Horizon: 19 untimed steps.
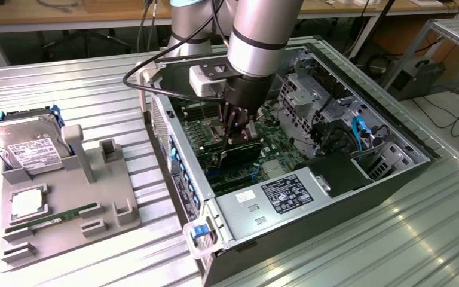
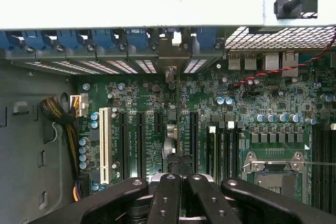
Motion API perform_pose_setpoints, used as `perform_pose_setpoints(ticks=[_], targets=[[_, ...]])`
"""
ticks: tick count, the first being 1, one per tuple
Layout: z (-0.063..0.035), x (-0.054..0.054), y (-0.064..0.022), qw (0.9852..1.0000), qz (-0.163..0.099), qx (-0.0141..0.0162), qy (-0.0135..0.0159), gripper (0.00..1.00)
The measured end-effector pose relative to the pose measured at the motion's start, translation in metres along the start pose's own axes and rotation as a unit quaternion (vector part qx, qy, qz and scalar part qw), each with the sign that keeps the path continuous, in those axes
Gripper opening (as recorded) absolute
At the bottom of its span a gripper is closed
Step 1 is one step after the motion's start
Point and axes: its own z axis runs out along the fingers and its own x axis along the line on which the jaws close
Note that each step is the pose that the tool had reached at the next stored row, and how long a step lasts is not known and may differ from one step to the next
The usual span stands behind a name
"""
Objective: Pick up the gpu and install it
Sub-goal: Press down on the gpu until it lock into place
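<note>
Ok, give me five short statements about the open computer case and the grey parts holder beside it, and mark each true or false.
1. The gripper is down inside the open black computer case. True.
2. The slim black gpu card lies on the grey parts holder. False: it is inside the case, over the green motherboard.
3. The silver hard drive with white label stands in the holder. True.
4. The narrow green RAM stick is in the case. False: it lies on the holder.
5. The case lies on bare wooden planks. False: on a ribbed metal table.
</note>
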Motion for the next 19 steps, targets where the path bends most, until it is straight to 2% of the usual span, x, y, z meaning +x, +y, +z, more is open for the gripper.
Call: perform_pose_setpoints(ticks=[5,9,15,19], targets=[[0.0032,0.0,0.0022,1.0,0.0,0.0085,0.0,0.11],[0.0064,0.0,0.0042,0.9999,0.0,0.013,0.0001,0.11],[0.0099,0.0,0.0053,0.9999,0.0,0.0159,-0.0002,0.11],[0.0104,0.001,0.0058,0.9999,0.0,0.0159,-0.0001,0.11]])
